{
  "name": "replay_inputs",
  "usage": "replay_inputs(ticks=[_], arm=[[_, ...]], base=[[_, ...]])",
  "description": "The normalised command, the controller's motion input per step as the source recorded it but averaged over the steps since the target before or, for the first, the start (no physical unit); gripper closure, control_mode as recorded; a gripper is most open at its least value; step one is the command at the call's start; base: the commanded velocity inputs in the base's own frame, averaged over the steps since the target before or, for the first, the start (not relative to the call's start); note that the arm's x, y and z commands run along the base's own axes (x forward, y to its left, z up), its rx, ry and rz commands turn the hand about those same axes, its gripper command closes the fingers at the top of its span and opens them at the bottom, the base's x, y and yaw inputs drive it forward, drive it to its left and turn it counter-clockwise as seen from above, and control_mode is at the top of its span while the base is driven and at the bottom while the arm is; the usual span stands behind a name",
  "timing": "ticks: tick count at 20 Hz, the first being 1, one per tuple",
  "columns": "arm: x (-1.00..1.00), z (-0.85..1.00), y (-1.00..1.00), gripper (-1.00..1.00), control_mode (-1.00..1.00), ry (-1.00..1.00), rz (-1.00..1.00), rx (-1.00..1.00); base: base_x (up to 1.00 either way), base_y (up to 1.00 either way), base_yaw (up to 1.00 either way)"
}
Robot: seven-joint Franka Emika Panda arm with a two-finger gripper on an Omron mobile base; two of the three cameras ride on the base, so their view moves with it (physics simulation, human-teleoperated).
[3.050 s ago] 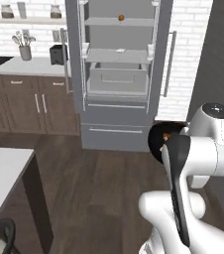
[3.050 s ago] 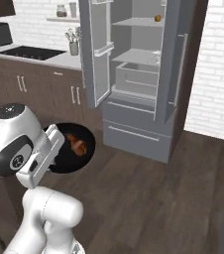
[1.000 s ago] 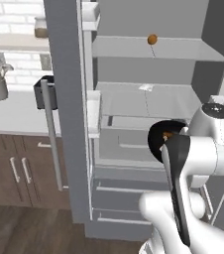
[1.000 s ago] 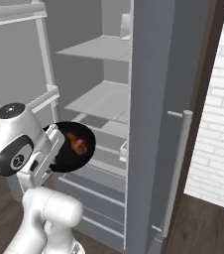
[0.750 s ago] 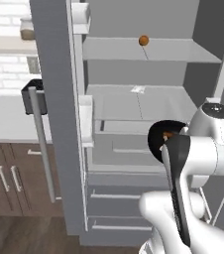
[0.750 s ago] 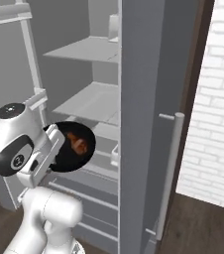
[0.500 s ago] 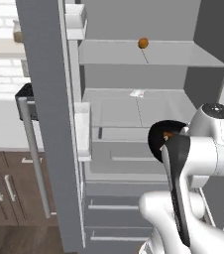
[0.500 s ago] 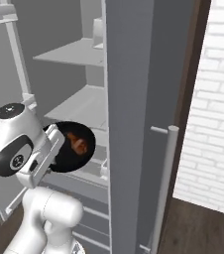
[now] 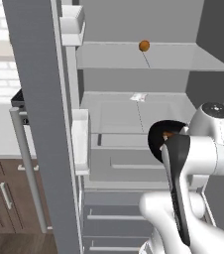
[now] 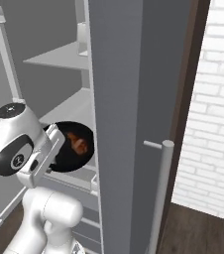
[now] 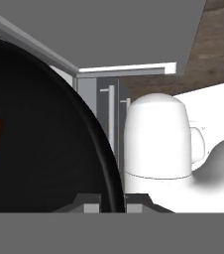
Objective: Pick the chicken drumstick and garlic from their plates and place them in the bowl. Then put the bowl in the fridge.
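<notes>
- Open fridge [image 9: 134, 114]: pale shelves, an orange ball [image 9: 143, 45] on the upper one.
- White brick wall [image 10: 208, 124], dark wood floor [image 10: 193, 228].
- Gripper [image 11: 112, 198] clenched on the black bowl [image 10: 72, 147]'s rim; chicken drumstick [image 10: 78, 143] inside, before the middle shelf.

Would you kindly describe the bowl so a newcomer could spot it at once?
Look at the open fridge, then the white arm before its middle shelves. The bowl is the round glossy black dish pinched by the gripper, with the reddish-brown drumstick inside.
</notes>
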Motion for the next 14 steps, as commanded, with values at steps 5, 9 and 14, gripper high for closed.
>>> replay_inputs(ticks=[5,9,14], arm=[[0.03,0.0,0.0,1.0,-1.0,0.0,0.0,0.0],[0.55,0.04,0.05,1.0,-1.0,-0.07,0.0,-0.02],[0.9,0.07,0.03,1.0,-1.0,-0.04,0.0,-0.04]], base=[[0.0,0.0,0.0],[0.0,0.0,0.0],[0.0,0.0,0.0]])
